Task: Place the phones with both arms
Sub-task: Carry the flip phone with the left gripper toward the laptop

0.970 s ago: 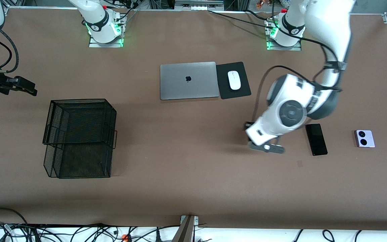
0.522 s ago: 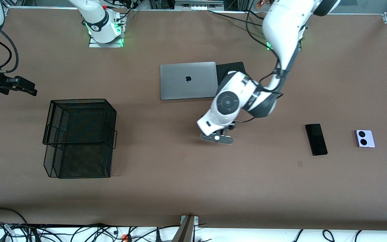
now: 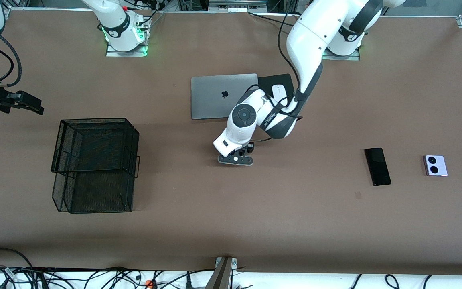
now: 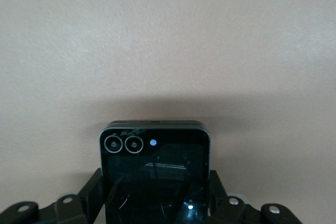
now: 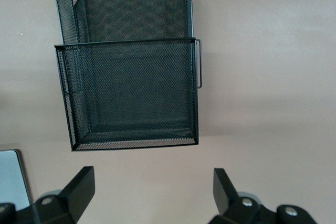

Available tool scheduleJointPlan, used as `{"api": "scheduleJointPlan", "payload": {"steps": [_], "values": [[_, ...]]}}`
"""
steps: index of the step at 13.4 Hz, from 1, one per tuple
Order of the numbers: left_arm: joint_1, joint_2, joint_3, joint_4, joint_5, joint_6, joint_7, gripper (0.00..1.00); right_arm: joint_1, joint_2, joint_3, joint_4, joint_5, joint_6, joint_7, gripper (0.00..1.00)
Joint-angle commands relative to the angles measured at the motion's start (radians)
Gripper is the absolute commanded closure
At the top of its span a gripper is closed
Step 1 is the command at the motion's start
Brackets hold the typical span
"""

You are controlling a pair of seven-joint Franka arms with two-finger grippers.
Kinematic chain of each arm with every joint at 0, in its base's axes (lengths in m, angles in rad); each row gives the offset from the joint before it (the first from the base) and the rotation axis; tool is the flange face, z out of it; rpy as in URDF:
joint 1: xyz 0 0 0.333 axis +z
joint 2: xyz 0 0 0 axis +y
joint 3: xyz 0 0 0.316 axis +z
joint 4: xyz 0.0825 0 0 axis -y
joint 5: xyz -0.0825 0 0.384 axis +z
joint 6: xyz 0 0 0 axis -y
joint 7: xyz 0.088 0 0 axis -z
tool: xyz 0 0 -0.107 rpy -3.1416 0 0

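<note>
My left gripper (image 3: 236,159) is down low over bare table, just off the laptop's edge that faces the front camera. It is shut on the squarish black phone (image 4: 155,177), whose two lenses point toward the wrist; the hand hides that phone in the front view. The long black slab (image 3: 377,166) and the lilac-white phone (image 3: 435,165) lie flat toward the left arm's end of the table. My right gripper (image 3: 34,106) waits at the right arm's end, open and empty (image 5: 152,192), above the table beside the mesh basket.
A black wire mesh basket (image 3: 94,164) stands toward the right arm's end and also shows in the right wrist view (image 5: 126,43). A closed grey laptop (image 3: 215,96) lies mid-table, with a white mouse (image 3: 279,91) on a black pad beside it, partly under the left arm.
The left arm has swung from beside the long black slab toward the middle of the table, now near the laptop. The right arm has not moved.
</note>
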Motion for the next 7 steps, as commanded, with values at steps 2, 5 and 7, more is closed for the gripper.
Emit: {"api": "scheduleJointPlan", "payload": {"steps": [2, 5, 7], "values": [[-0.006, -0.005, 0.017, 0.034, -0.003, -0.014, 0.003, 0.0, -0.001, 0.0, 0.003, 0.005, 0.015, -0.007, 0.0, 0.0], [0.005, -0.045, 0.017, 0.025, -0.004, -0.061, 0.0, 0.0, -0.001, 0.001, 0.006, 0.002, 0.015, -0.005, -0.004, 0.0], [0.018, -0.126, 0.036, 0.034, -0.003, -0.194, 0.008, 0.0, 0.0, 0.009, 0.007, 0.002, 0.016, -0.001, -0.001, 0.0]]}}
